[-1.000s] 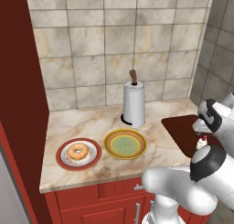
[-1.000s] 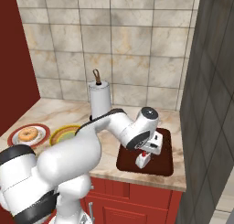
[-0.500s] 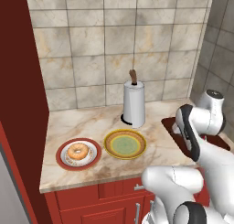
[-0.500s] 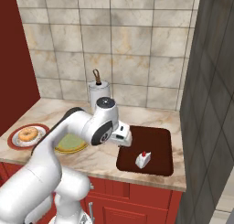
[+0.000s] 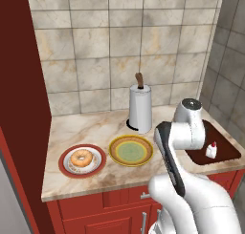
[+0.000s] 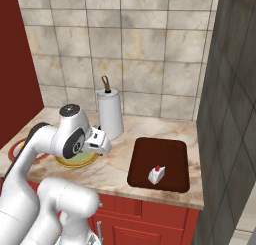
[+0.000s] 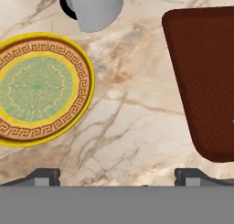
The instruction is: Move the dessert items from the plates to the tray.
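An orange-brown glazed donut (image 5: pixel 81 158) lies on the red-rimmed plate (image 5: pixel 65 165) at the counter's left. Beside it, the yellow-rimmed plate (image 5: pixel 130 150) (image 7: pixel 36 88) holds nothing. The dark reddish-brown tray (image 5: pixel 225 149) (image 6: pixel 170 151) (image 7: pixel 205 77) lies at the right with the white cake wedge (image 5: pixel 210 150) (image 6: pixel 156 175) on it, red topping up. My gripper (image 6: pixel 101 145) (image 7: pixel 118 176) hangs open and empty over the marble between the yellow-rimmed plate and the tray. Its fingertips (image 7: pixel 45 175) stand wide apart.
A paper towel roll on a dark stand (image 5: pixel 140 109) (image 6: pixel 110 113) (image 7: pixel 93 6) stands behind the yellow-rimmed plate. A tall red cabinet side (image 5: pixel 24 85) bounds the counter on the left and a dark tiled wall (image 6: pixel 230 114) on the right.
The arm has swung left off the tray, and the cake wedge stays behind on it. The gripper now hangs over the counter by the yellow-rimmed plate. The donut has not moved.
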Controlling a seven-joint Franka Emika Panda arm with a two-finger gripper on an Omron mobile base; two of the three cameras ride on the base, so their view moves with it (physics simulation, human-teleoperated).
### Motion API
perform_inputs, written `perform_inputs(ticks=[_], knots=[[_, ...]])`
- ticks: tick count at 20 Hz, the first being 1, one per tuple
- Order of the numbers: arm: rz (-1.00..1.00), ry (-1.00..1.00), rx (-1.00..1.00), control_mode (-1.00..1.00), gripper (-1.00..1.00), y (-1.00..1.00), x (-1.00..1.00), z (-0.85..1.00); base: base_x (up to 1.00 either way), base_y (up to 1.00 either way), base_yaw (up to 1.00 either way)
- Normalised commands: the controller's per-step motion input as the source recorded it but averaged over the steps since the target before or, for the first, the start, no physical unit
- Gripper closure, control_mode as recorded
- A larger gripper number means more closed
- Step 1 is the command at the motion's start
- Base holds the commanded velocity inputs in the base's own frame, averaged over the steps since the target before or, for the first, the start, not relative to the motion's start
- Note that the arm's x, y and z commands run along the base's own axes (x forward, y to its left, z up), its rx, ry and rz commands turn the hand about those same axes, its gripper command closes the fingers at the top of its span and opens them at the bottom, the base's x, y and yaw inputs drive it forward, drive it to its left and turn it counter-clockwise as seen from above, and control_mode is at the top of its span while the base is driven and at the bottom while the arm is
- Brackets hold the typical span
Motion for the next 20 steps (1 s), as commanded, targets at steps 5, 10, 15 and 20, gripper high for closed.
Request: perform_inputs(ticks=[5,10,15,20], knots=[[0.06,-0.03,-0.01,-1.0,-1.0,0.85,0.42,0.0,0.0,0.0,0.0],[0.09,0.0,0.01,-1.0,-1.0,0.66,0.41,0.05,0.0,0.0,0.0],[0.09,0.01,0.02,-1.0,-1.0,0.5,0.32,0.1,0.0,0.0,0.0],[0.07,0.17,0.0,-1.0,-1.0,0.53,0.19,0.22,0.0,0.0,0.0]])
